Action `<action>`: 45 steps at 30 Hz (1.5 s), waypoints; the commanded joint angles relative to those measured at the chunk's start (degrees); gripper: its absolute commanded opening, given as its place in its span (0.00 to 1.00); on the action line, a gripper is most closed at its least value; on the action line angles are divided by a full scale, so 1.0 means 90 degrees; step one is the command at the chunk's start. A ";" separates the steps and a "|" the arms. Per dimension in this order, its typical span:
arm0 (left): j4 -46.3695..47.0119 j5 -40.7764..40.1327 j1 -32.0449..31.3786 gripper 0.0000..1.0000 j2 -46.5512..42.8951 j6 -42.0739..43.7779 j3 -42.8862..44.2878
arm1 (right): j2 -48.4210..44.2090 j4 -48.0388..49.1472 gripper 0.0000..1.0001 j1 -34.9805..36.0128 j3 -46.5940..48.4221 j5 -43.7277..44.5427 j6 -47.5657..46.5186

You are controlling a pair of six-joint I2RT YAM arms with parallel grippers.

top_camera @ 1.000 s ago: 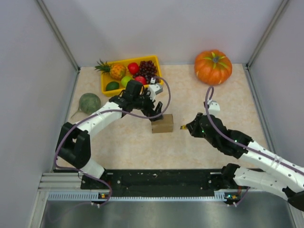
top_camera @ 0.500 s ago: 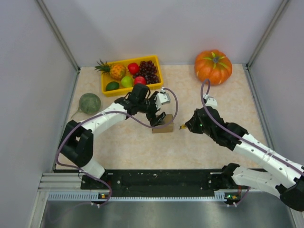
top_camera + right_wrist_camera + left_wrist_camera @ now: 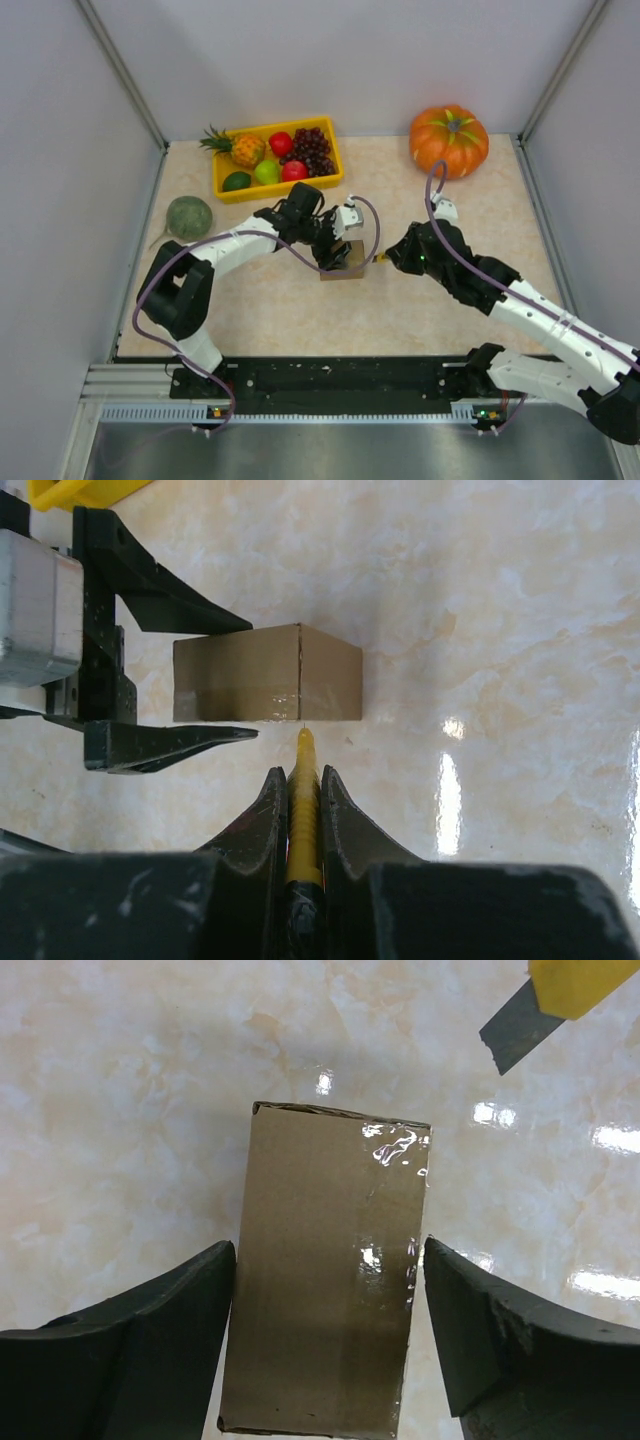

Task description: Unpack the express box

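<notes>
The express box (image 3: 347, 264) is a small brown cardboard box, taped shut, on the marble tabletop. My left gripper (image 3: 338, 252) hangs over it, open, one finger on each side of the box (image 3: 330, 1290); the left finger looks close against its side and the right one stands a little off. My right gripper (image 3: 300, 775) is shut on a yellow utility knife (image 3: 304, 790). The knife's tip sits just short of the box's near face (image 3: 265, 672), at its vertical seam. The blade (image 3: 515, 1032) shows at the top right of the left wrist view.
A yellow tray (image 3: 337, 160) of plastic fruit stands at the back left. An orange pumpkin (image 3: 449, 140) sits at the back right and a green melon (image 3: 188, 216) at the left. Grey walls close in both sides.
My left gripper swung right and came down so its fingers flank the box. My right gripper moved the knife only a little, its tip still close to the box.
</notes>
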 commanded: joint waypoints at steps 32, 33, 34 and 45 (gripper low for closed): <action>0.0277 0.0164 -0.0034 0.47 0.0244 0.0241 -0.0167 | 0.0939 0.2070 0.00 -0.0102 -0.0259 0.0370 -0.0856; 0.0286 0.0173 -0.0034 0.47 0.0263 0.0250 -0.0158 | 0.0958 0.2070 0.00 -0.0102 -0.0259 0.0312 -0.0847; 0.0276 0.0164 -0.0034 0.46 0.0263 0.0251 -0.0158 | 0.0959 0.2070 0.00 -0.0102 -0.0278 0.0282 -0.0837; 0.0296 0.0047 -0.0034 0.41 0.0322 0.0133 -0.0109 | 0.0822 0.1894 0.00 -0.0112 -0.0327 0.0106 -0.0632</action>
